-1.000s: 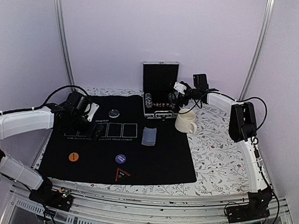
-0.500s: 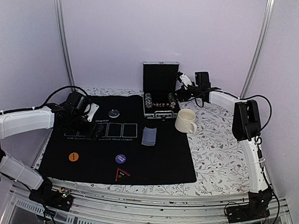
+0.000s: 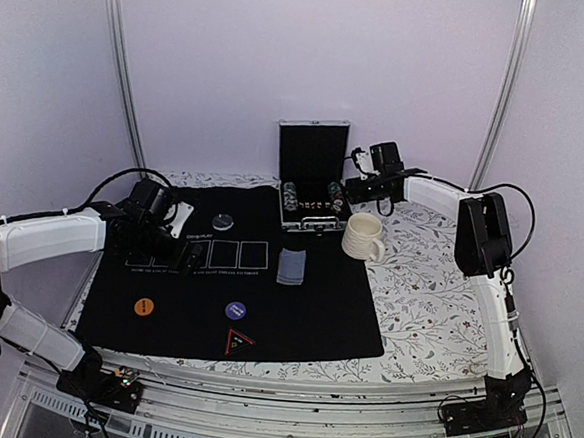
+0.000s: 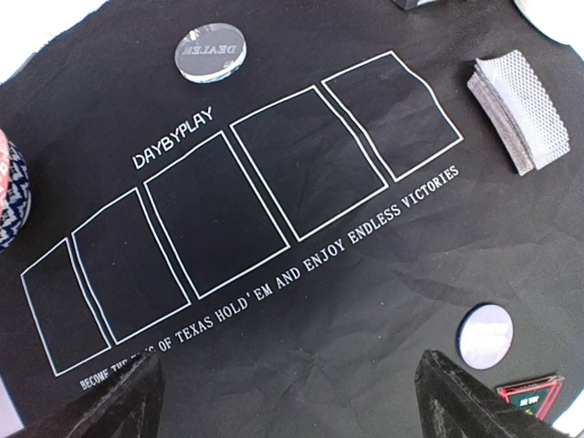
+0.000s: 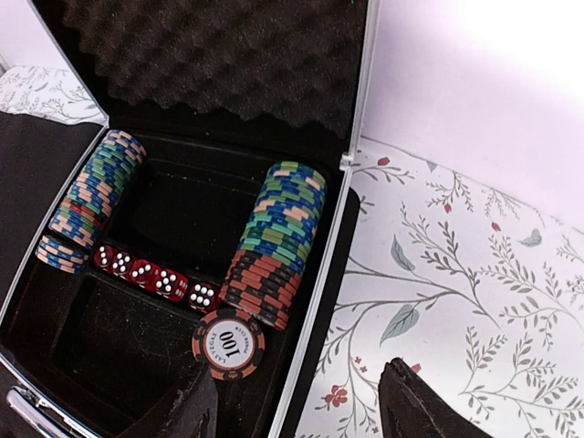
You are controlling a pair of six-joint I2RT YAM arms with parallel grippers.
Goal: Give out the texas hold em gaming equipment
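One case (image 3: 311, 165), two chip rows (image 5: 278, 228), five dice (image 5: 146, 272); one mug (image 3: 363, 236), one deck (image 4: 520, 109), three round buttons (image 3: 234, 310)

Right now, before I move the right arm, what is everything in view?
tablecloth: one, white floral, under everything
mat: one, black, white card outlines, on tablecloth
case: one, silver-edged, open, mat's far edge
poker chips: two rows plus one loose, mixed colours, in case
dice: five, red, in case
card deck: one, blue-grey, right of outlines
dealer button: one, clear, beyond outlines
orange button: one, mat's near left
purple button: one, mat's near middle
triangular marker: one, black-red, beside purple button
mug: one, cream, beside case
left gripper: open, over mat by outlines
right gripper: open, over case's right edge
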